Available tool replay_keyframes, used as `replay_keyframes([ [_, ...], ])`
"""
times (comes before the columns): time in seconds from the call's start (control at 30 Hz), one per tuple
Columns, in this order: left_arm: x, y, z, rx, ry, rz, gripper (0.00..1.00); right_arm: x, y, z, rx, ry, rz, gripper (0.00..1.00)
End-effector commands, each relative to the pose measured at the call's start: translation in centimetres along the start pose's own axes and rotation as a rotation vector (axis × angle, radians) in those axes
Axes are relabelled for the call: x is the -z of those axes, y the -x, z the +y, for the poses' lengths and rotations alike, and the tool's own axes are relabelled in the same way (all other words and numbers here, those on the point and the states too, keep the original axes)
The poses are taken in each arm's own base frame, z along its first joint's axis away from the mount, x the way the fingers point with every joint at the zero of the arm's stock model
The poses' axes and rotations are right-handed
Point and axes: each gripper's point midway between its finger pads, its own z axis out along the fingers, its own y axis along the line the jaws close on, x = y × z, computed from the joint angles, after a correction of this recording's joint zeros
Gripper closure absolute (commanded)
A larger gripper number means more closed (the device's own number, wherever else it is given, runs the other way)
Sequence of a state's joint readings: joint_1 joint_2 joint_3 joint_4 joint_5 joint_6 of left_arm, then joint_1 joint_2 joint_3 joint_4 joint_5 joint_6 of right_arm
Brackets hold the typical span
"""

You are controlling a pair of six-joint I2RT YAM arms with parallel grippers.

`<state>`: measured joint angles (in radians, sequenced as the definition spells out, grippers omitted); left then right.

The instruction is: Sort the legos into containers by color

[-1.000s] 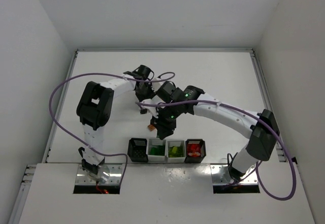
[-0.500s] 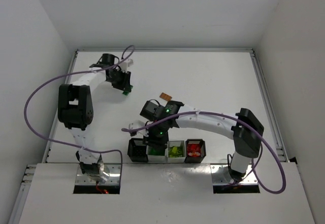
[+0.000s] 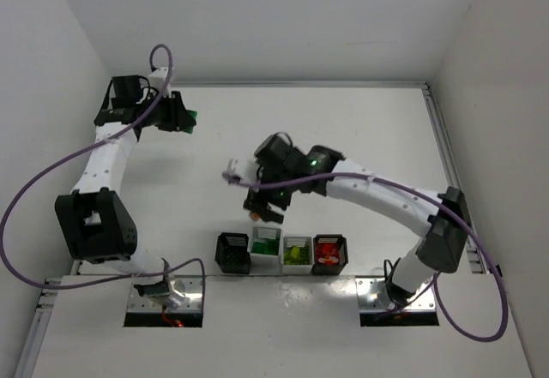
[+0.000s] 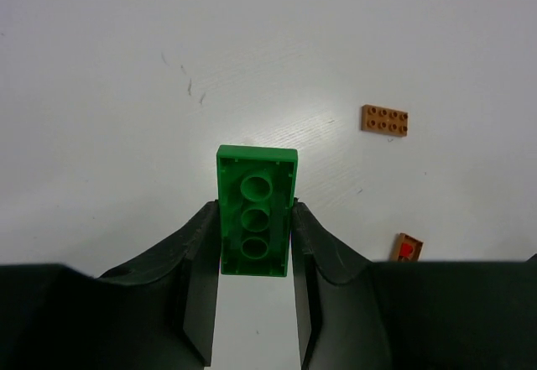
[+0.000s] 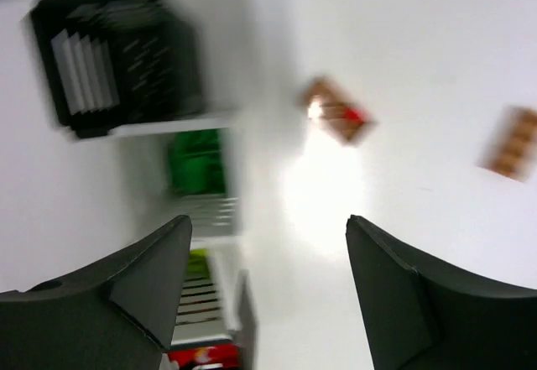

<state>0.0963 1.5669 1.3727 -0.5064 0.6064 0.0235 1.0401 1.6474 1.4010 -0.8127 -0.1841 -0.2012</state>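
Grip on the left: the left gripper (image 4: 255,219) pinches a dark green brick (image 4: 256,211) by its long sides, with the hollow underside facing the wrist camera.
Place of that brick: over the table (image 3: 360,129) toward its 10 o'clock corner in the top view, well apart from the bins.
Grip on the right: the right gripper (image 5: 268,227) is spread wide with nothing between its fingers; its wrist view is blurred.
Place of the right arm's tip: near the table's middle, just at 12 o'clock of the bin row.
Bin row: four bins side by side at the 6 o'clock edge. From 9 to 3 o'clock they are the left black bin (image 3: 232,236), contents unclear; the first white bin (image 3: 264,267) with dark green pieces; the second white bin (image 3: 297,268) with yellow-green pieces; and the right black bin (image 3: 330,238) with red pieces.
Loose legos: an orange-brown brick (image 4: 385,120) lies flat, studs up, at 2 o'clock of the held brick in the left wrist view. A small brown piece (image 4: 407,248) with a red spot lies at 4 o'clock of it.
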Motion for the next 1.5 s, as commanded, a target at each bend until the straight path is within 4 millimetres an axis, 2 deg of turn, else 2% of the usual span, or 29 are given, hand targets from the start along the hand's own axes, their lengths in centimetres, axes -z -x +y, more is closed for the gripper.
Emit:
replay_keyframes([
  [0.0, 3.1, 2.6, -3.0, -0.057, -0.086, -0.103, 0.88, 7.4, 3.9, -7.1, -0.105, -0.248, -0.218, 0.26],
  [0.03, 3.6, 2.8, -3.2, -0.096, -0.084, -0.109, 0.88, 9.4, 3.4, -9.2, -0.158, -0.301, -0.253, 0.26],
  [0.1, 4.3, 2.1, -4.2, -0.125, -0.103, -0.086, 0.88, 11.0, 3.0, -10.7, -0.212, -0.329, -0.297, 0.26],
  [0.13, 4.8, 2.2, -5.6, -0.164, -0.13, -0.087, 0.88, 11.6, 2.3, -11.3, -0.243, -0.339, -0.303, 0.26],
  [0.17, 4.8, 1.8, -7.1, -0.197, -0.169, -0.071, 0.88, 12.6, 1.1, -13.0, -0.3, -0.386, -0.326, 0.26],
  [0.23, 5.2, -0.4, -9.3, -0.284, -0.233, -0.006, 0.88, 13.3, -0.9, -14.6, -0.368, -0.43, -0.332, 0.26],
  [0.27, 5.5, -1.5, -10.7, -0.334, -0.258, 0.019, 0.88, 12.8, -3.7, -15.9, -0.448, -0.457, -0.307, 0.23],
  [0.3, 5.2, -3.0, -13.4, -0.401, -0.323, 0.062, 0.88, 13.3, -4.9, -16.6, -0.47, -0.499, -0.314, 0.22],
  [0.33, 5.3, -5.2, -14.5, -0.453, -0.357, 0.124, 0.88, 13.5, -5.5, -17.6, -0.499, -0.525, -0.351, 0.2],
  [0.37, 5.3, -6.3, -15.1, -0.493, -0.351, 0.156, 0.88, 12.1, -7.6, -17.7, -0.562, -0.514, -0.328, 0.19],
  [0.4, 5.5, -8.2, -17.4, -0.549, -0.401, 0.191, 0.88, 12.5, -8.9, -18.8, -0.615, -0.526, -0.347, 0.18],
  [0.47, 5.8, -10.1, -18.6, -0.607, -0.399, 0.233, 0.88, 11.3, -10.9, -19.4, -0.729, -0.49, -0.347, 0.18],
  [0.5, 5.9, -10.9, -19.4, -0.637, -0.411, 0.248, 0.89, 11.8, -12.6, -20.8, -0.794, -0.507, -0.355, 0.18],
  [0.53, 6.4, -12.9, -21.2, -0.674, -0.461, 0.289, 0.89, 11.5, -13.7, -21.3, -0.842, -0.497, -0.352, 0.18],
  [0.57, 6.4, -13.9, -21.9, -0.692, -0.473, 0.313, 0.89, 10.7, -15.0, -22.2, -0.898, -0.48, -0.334, 0.18],
  [0.6, 6.5, -14.6, -22.3, -0.712, -0.468, 0.326, 0.89, 10.7, -15.4, -22.6, -0.939, -0.446, -0.355, 0.18],
  [0.63, 6.7, -16.0, -23.2, -0.724, -0.502, 0.355, 0.89, 11.4, -16.8, -23.4, -0.993, -0.445, -0.353, 0.18],
  [0.7, 6.8, -16.8, -23.3, -0.726, -0.514, 0.381, 0.89, 10.4, -17.7, -23.6, -1.036, -0.376, -0.354, 0.19],
  [0.73, 6.7, -17.0, -23.2, -0.724, -0.514, 0.39, 0.89, 11.0, -17.9, -24.0, -1.054, -0.381, -0.372, 0.19],
  [0.97, 6.5, -20.9, -25.3, -0.788, -0.603, 0.501, 0.88, 10.2, -18.1, -23.4, -1.077, -0.305, -0.392, 0.2],
  [1.13, 6.1, -21.4, -27.0, -0.853, -0.637, 0.52, 0.86, 10.2, -18.0, -23.3, -1.064, -0.299, -0.395, 0.2],
  [1.47, 5.8, -22.0, -28.8, -0.899, -0.677, 0.543, 0.81, 9.8, -17.8, -23.1, -1.055, -0.27, -0.401, 0.2],
])
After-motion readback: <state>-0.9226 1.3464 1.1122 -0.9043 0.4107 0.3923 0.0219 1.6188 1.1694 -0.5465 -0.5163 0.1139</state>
